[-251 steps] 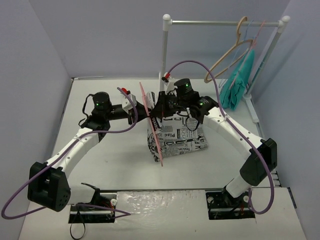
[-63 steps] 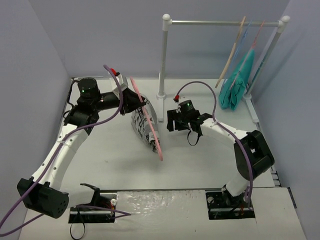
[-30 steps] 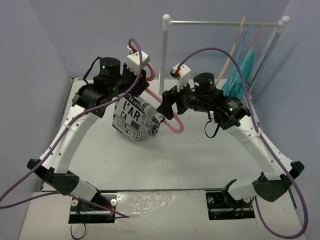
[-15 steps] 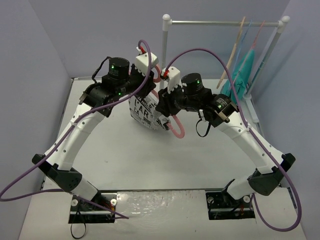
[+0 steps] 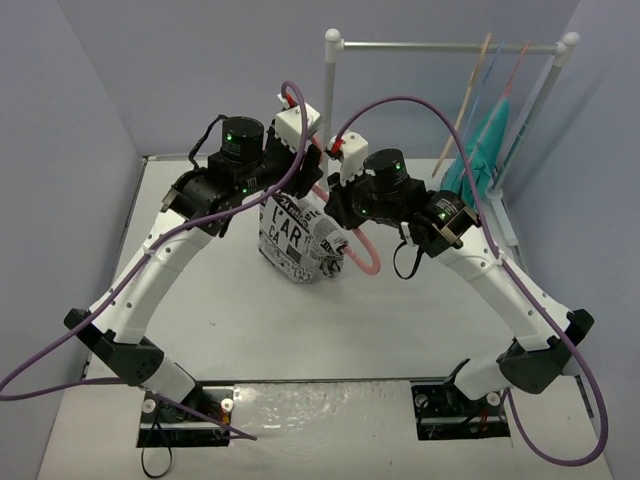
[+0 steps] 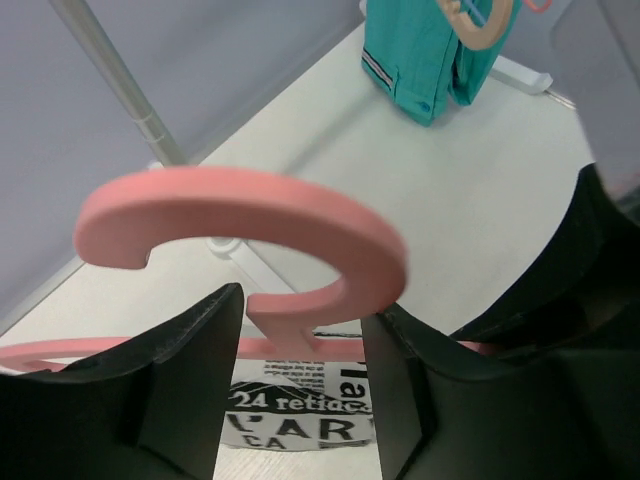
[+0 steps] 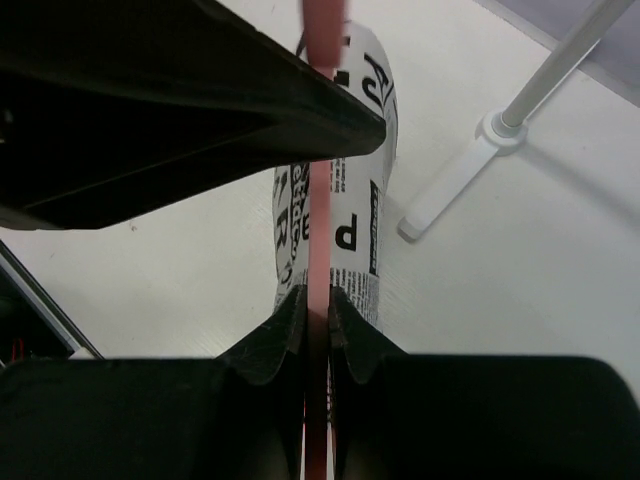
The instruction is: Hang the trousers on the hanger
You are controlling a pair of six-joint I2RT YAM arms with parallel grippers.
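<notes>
Since the shot half a second back, our left gripper (image 6: 300,305) is easing its jaws apart. In its wrist view they're standing off on either side of the hanger (image 6: 250,200) at the stem just under the hook, with daylight on both sides, so we're calling it open and holding nothing.

So the load is sitting with our right gripper (image 7: 316,295), which is pinching down hard on the thin pink edge of the hanger. From there the bar is running straight away from the fingers, edge-on.

In the top view both arms are up, meeting over the middle of the table. The trousers (image 5: 295,240) are hanging folded over the hanger, right below and between the grippers. We can't tell if the hem is brushing the table.

The right arm is also the one nearer the rack (image 5: 440,45), so we're guessing it's carrying the hook over there next.
</notes>
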